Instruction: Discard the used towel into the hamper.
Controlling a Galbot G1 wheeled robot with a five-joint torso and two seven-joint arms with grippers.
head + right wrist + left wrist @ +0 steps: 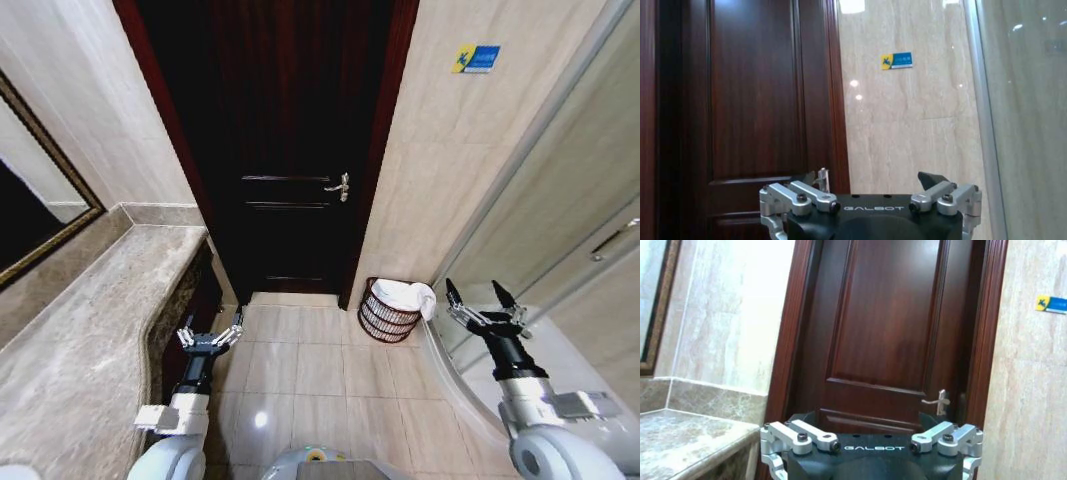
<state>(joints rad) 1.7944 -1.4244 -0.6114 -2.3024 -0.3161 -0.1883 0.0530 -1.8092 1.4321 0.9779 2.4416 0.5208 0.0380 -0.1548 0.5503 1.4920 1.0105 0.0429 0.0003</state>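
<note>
While the white towel (405,295) lies draped over the rim of the hamper (386,318) on the floor beside the dark door (275,150), both arms are raised. The left claw (211,333) and right claw (482,296) are spread open, holding nothing.

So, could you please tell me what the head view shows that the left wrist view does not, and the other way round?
The head view alone has the hamper on the floor tiles right of the door, with the white towel draped over its rim, and the right gripper open beside it. The left wrist view alone gives a close look at the left gripper's knuckles and its maker's lettering. Both share the dark wooden door, its handle, the marble counter, the blue wall sticker and the open left gripper.
</note>
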